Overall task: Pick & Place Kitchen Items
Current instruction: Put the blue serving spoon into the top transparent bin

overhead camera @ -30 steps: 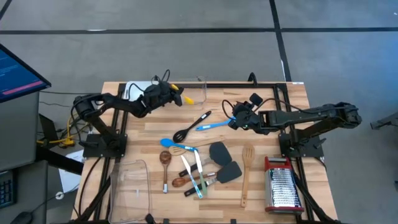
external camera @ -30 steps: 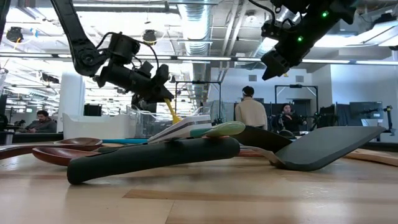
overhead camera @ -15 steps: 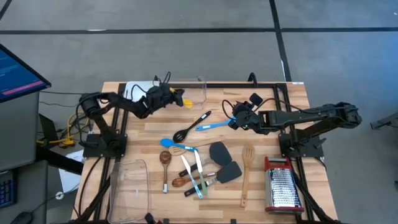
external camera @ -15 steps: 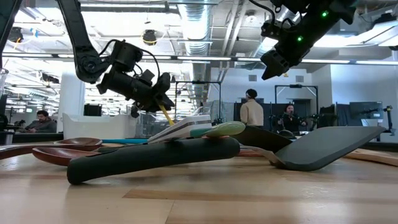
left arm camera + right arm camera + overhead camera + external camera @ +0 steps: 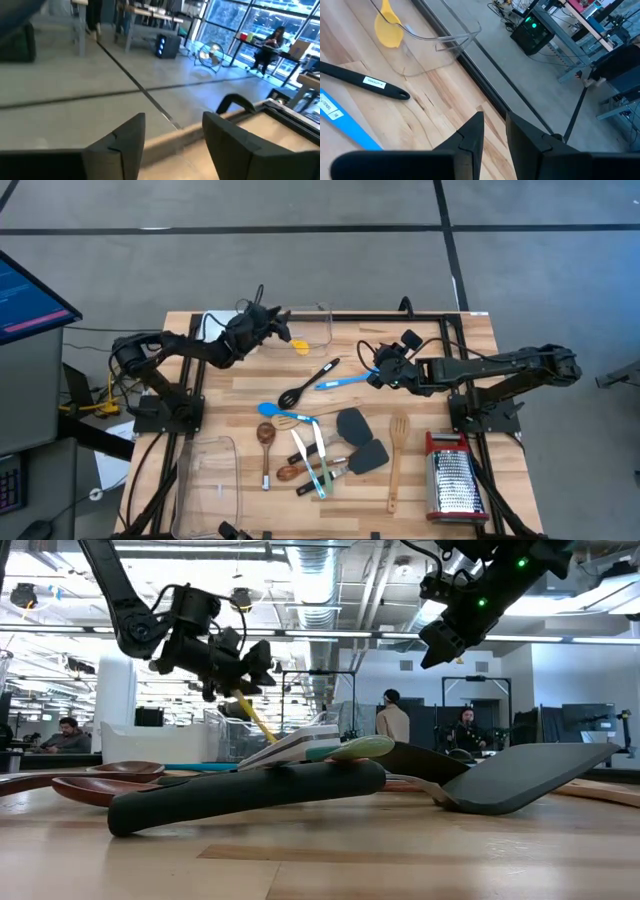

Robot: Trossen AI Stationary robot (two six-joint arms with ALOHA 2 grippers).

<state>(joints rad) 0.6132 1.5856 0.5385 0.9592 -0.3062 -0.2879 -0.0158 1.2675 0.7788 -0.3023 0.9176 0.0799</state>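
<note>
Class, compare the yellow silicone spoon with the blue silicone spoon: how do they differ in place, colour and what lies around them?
The yellow spoon lies in the clear tub at the table's far edge; the blue spoon lies on the bare table near the middle. The yellow spoon has the open left gripper beside it; the blue spoon lies just by the right gripper. The blue spoon's handle runs close alongside the black slotted spoon; the yellow spoon lies alone. Neither is gripped.

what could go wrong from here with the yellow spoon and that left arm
The yellow spoon lies in the clear tub under the open left gripper; a careless retreat could clip the tub's rim. The right gripper hovers near the blue spoon and black slotted spoon, so a grab may catch both.
</note>
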